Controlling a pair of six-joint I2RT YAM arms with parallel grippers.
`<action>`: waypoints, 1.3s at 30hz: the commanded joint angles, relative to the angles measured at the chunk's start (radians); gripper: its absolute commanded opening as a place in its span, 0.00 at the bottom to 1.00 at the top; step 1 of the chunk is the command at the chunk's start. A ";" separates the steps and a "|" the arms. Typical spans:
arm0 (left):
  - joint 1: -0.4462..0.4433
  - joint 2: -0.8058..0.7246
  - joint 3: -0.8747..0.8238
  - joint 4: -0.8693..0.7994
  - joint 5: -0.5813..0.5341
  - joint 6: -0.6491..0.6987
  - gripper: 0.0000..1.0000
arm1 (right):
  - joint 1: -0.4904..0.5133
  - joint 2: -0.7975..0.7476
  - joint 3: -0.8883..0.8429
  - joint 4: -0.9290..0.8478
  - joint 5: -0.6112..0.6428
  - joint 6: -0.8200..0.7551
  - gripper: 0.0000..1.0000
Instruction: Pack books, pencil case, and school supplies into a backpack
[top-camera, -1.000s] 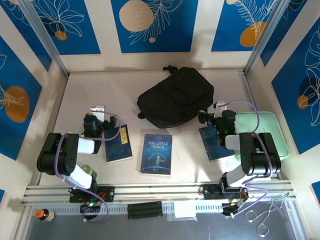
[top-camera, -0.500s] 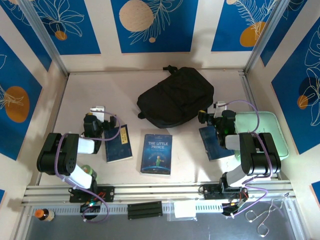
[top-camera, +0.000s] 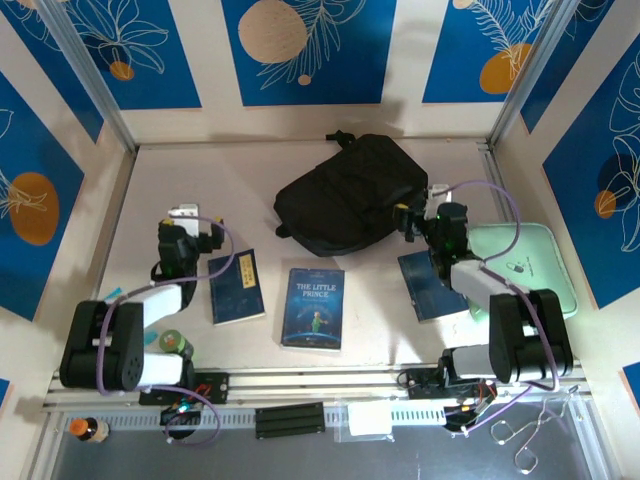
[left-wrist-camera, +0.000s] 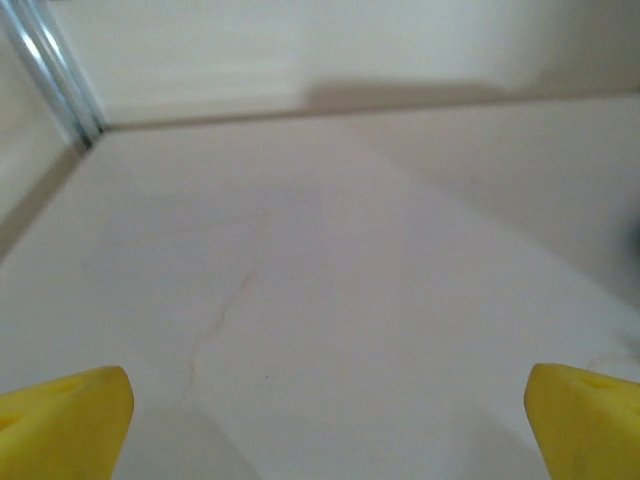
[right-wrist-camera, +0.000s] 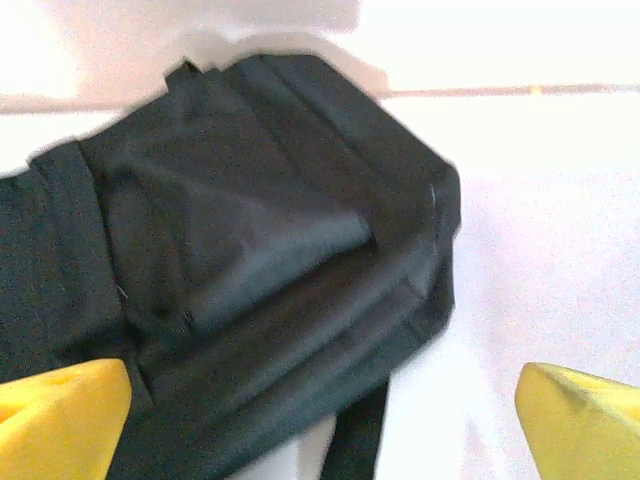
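One backpack (top-camera: 352, 192) lies just ahead of the gaping right hand (top-camera: 413, 222).

place: robot lab booth | signs: aluminium rail (top-camera: 320, 380) — blue printed wall panels (top-camera: 308, 50)

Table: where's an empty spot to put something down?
Bare table lies at the far left, between the side wall and the backpack. It is crowded up front, where three books lie by the arms, and the green box fills the right.

Backpack (top-camera: 352, 193) in overhead and close right-wrist views
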 joint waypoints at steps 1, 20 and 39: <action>-0.003 -0.087 0.127 -0.273 -0.083 -0.140 1.00 | 0.069 -0.033 0.126 -0.277 0.103 0.075 0.99; -0.280 0.227 0.677 -0.763 0.453 -0.554 0.92 | 0.137 0.376 0.618 -0.759 -0.209 0.537 0.92; -0.443 0.626 0.845 -1.025 0.362 -0.446 0.77 | 0.086 0.575 0.627 -0.716 -0.422 0.629 0.86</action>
